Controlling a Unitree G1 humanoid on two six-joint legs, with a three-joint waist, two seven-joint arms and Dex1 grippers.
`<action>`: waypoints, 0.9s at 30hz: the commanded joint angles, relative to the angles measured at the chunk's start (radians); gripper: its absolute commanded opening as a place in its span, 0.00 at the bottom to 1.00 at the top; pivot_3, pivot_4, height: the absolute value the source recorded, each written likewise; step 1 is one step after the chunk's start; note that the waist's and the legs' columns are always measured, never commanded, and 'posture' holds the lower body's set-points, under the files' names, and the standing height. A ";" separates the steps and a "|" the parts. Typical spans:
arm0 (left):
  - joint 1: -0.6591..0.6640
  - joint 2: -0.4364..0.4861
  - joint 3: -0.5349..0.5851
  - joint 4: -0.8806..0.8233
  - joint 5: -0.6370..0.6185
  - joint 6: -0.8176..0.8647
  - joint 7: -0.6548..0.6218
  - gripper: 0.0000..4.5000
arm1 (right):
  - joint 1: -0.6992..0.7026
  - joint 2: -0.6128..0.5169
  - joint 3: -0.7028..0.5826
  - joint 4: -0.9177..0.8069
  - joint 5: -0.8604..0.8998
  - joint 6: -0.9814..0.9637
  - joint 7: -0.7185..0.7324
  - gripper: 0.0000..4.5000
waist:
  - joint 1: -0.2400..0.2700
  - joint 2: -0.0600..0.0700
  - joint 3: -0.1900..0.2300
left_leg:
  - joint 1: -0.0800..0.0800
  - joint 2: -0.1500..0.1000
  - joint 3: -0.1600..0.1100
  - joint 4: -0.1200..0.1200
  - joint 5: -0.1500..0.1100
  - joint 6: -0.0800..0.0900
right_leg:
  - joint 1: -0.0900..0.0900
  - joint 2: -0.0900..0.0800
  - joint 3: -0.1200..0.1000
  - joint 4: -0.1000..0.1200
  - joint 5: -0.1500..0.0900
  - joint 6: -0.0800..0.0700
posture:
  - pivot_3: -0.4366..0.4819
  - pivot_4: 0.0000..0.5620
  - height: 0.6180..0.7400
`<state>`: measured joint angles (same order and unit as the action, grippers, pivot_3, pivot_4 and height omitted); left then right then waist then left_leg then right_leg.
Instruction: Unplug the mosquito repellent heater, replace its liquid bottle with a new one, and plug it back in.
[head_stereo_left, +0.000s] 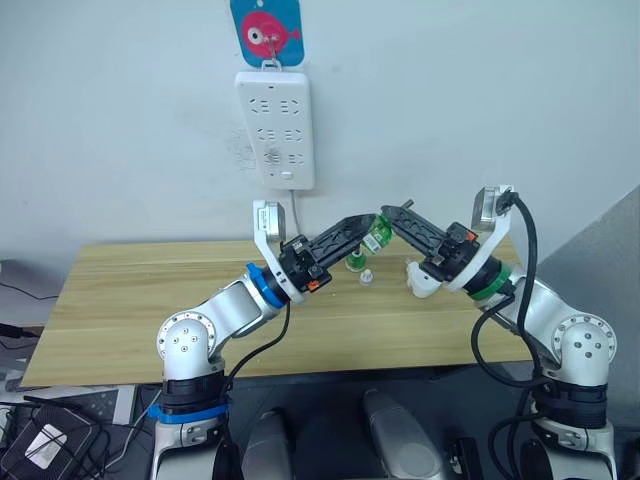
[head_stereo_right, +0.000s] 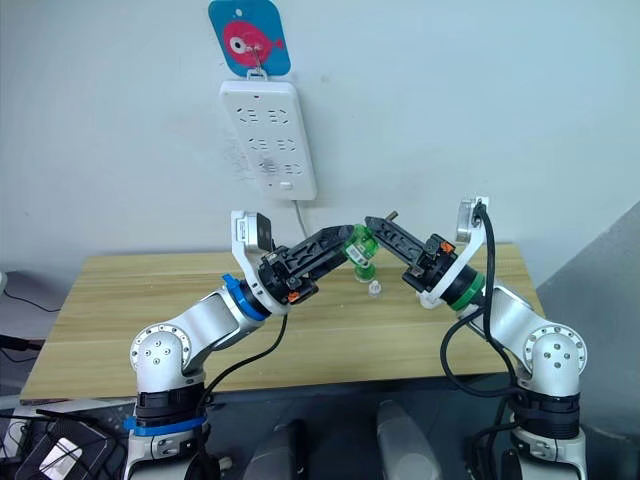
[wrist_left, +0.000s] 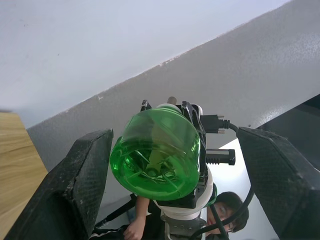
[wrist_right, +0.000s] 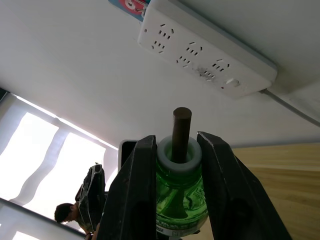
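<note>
Green bottle (wrist_right: 179, 200), dark wick (wrist_right: 181, 131) upright

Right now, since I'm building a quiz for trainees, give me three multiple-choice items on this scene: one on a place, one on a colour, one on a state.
1. Where is the power strip?
A. lying on the floor
B. on the wall above the table
C. held by a gripper

2. What colour is the held bottle?
A. green
B. red
C. blue

3. How is the right gripper?
A. open and empty
B. shut on the bottle's neck
C. gripping a cable

Answers: B, the strip hangs from a wall hook; A, its clear body is green; B, both fingers press against the white neck.
</note>
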<state>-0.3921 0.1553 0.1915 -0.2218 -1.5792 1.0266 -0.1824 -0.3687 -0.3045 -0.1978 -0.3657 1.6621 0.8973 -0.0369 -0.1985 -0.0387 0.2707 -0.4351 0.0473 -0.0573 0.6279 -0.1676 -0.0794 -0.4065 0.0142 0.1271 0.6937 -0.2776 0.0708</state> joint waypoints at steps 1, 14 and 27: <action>-0.004 0.009 -0.021 -0.019 -0.041 -0.014 0.001 0.93 | -0.012 -0.003 0.011 -0.035 0.032 -0.036 0.000 0.19 | 0.000 0.000 0.000 | 0.000 0.000 0.000 0.000 0.000 0.000 | 0.000 0.000 0.000 -0.001 0.000 0.000 | 0.21 0.33 0.94; 0.007 0.023 -0.043 -0.010 -0.072 -0.053 0.021 0.53 | -0.037 -0.015 0.055 -0.049 0.070 -0.085 -0.040 0.19 | 0.001 0.000 -0.001 | -0.002 0.000 0.000 -0.002 0.000 0.000 | 0.000 0.000 0.000 -0.006 0.000 0.000 | 0.21 0.33 0.94; 0.022 0.049 -0.071 -0.019 -0.060 -0.064 -0.013 0.53 | -0.014 -0.069 0.085 -0.067 0.143 -0.093 -0.035 0.19 | 0.001 0.000 -0.002 | -0.002 0.000 0.000 -0.003 0.000 0.000 | 0.000 0.000 0.001 -0.007 0.000 0.000 | 0.21 0.32 0.94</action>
<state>-0.3715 0.2006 0.1290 -0.2166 -1.6426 0.9705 -0.1896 -0.3795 -0.3656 -0.1241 -0.3691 1.7754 0.7990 -0.0803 -0.1972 -0.0383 0.2687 -0.4372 0.0473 -0.0568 0.6249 -0.1677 -0.0792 -0.4066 0.0140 0.1277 0.6865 -0.2774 0.0711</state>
